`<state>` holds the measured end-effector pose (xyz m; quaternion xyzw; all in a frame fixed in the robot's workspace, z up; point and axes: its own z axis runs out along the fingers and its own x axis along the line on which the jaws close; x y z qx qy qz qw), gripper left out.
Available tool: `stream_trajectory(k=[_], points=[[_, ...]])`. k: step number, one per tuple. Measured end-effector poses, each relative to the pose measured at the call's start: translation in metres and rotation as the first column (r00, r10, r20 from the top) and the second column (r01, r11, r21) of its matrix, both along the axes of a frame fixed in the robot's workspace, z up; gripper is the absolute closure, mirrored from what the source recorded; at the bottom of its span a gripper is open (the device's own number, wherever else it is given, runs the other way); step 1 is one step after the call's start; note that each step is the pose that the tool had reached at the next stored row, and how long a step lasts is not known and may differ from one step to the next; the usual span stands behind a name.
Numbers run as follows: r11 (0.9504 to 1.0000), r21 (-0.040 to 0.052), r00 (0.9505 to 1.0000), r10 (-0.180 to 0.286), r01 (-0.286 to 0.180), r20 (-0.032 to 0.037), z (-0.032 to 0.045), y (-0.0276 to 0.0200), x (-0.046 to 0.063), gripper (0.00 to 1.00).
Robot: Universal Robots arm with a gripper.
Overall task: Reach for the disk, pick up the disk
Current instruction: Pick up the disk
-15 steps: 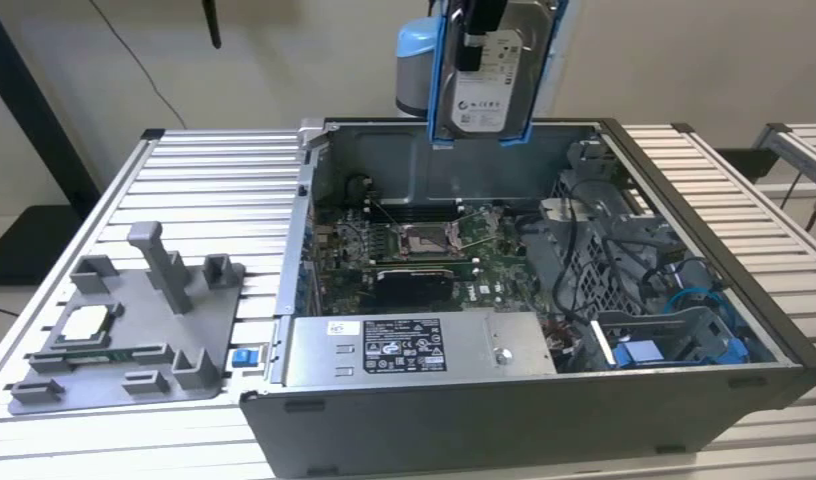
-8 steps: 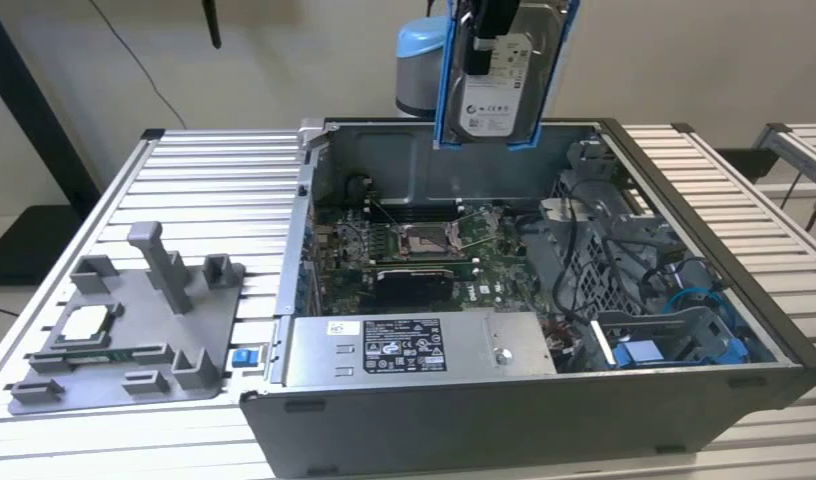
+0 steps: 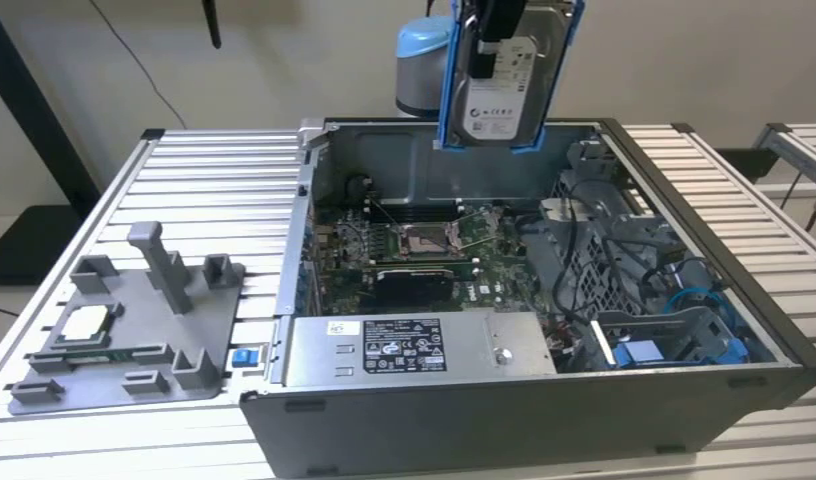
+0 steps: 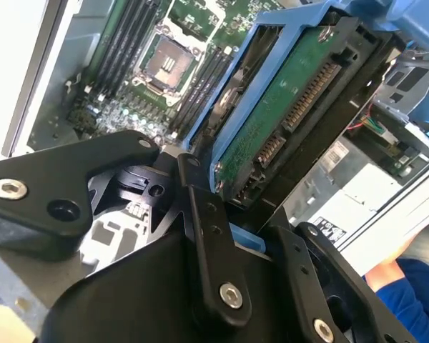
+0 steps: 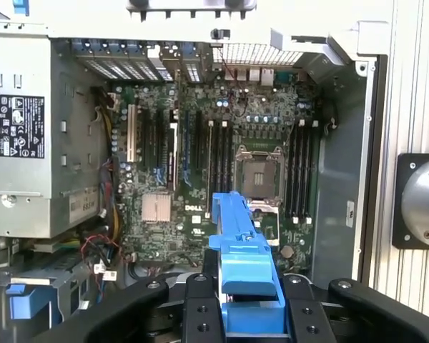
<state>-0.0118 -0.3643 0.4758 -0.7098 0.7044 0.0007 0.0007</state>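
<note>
Disk (image 3: 504,95) gripped in the hand (image 3: 486,45), clamped across its blue frame (image 5: 244,275), hanging upright, label outward, high above the rear of the open computer case (image 3: 728,300). Green circuit board and connector of the drive facing the second wrist view (image 4: 286,121). Directly below: motherboard with empty CPU socket (image 5: 257,175). Off to the exterior view's left, on the slatted surface (image 3: 195,180), a grey fixture tray (image 3: 128,330).

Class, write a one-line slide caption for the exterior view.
Gripper holds the disk upright, lifted above the open computer case.
</note>
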Motion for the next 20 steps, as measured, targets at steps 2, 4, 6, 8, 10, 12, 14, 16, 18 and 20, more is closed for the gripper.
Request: stream_trajectory(k=[2, 4, 6, 8, 10, 12, 14, 16, 18, 20], points=[[1.0, -0.0001, 1.0, -0.001, 0.001, 0.0, -0.0003, -0.0009, 0.001, 1.0], [1.0, -0.0002, 1.0, -0.001, 0.001, 0.0, -0.0005, -0.0019, 0.002, 1.0], [1.0, -0.0002, 1.0, -0.002, 0.002, 0.0, -0.0008, -0.0027, 0.002, 1.0], [1.0, -0.0002, 1.0, -0.002, 0.002, 0.0, -0.0009, -0.0036, 0.004, 1.0], [1.0, -0.0002, 1.0, -0.003, 0.003, 0.0, -0.0011, -0.0045, 0.005, 1.0], [1.0, -0.0002, 1.0, -0.004, 0.004, -0.0001, -0.0013, -0.0054, 0.006, 1.0], [1.0, -0.0003, 1.0, -0.004, 0.004, -0.0001, -0.0015, -0.0065, 0.007, 1.0], [1.0, -0.0003, 1.0, -0.005, 0.005, -0.0001, -0.0016, -0.0078, 0.009, 1.0], [1.0, -0.0002, 1.0, -0.005, 0.005, -0.0001, -0.0018, -0.0093, 0.01, 1.0], [1.0, -0.0002, 1.0, -0.006, 0.006, -0.0001, -0.002, -0.0108, 0.012, 1.0]])
